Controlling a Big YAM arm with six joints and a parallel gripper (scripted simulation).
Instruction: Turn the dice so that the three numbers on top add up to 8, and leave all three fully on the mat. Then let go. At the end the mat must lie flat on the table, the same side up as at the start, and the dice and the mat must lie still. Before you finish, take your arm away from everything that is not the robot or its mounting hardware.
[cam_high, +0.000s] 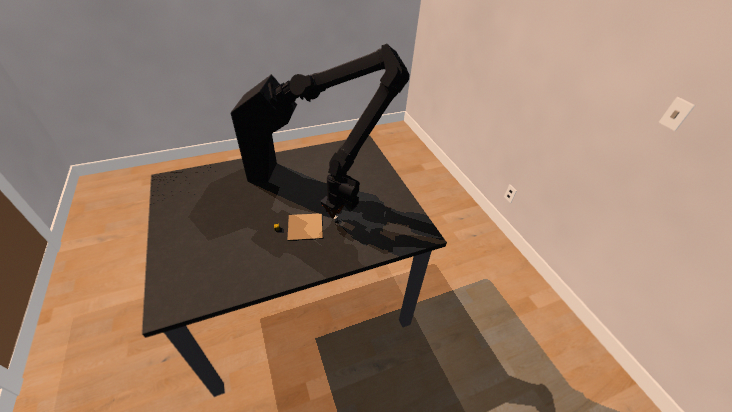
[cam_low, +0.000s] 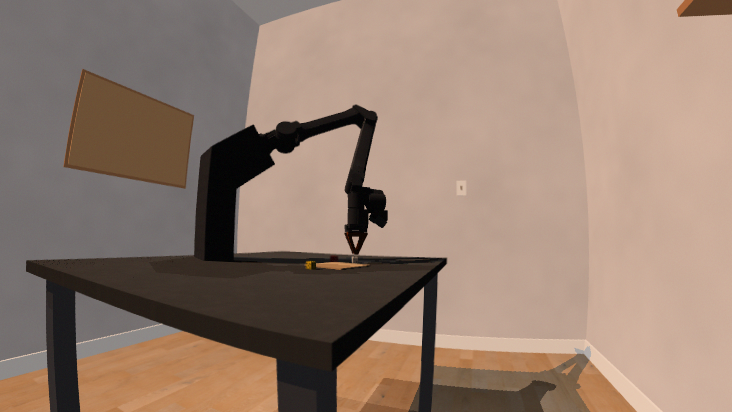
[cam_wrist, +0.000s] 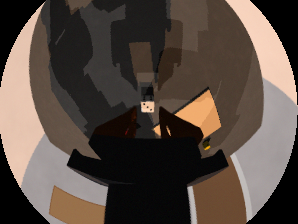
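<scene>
The tan mat (cam_high: 304, 226) (cam_low: 335, 265) (cam_wrist: 200, 112) lies flat on the black table (cam_high: 220, 266). A yellow die (cam_high: 277, 227) (cam_low: 310, 264) (cam_wrist: 206, 141) sits on the table just left of the mat. A small white die (cam_high: 336, 218) (cam_low: 354, 259) (cam_wrist: 147, 104) sits by the mat's right edge. My gripper (cam_high: 333, 212) (cam_low: 354, 252) (cam_wrist: 147, 110) points straight down right over the white die, its fingers partly open and its tips at the die's top. I cannot tell whether they touch it. A dark red die (cam_low: 333, 257) shows behind the mat in the exterior view.
The arm's black base column (cam_high: 256, 138) (cam_low: 215, 204) stands at the back of the table. The table's right edge (cam_high: 409, 204) is near the gripper.
</scene>
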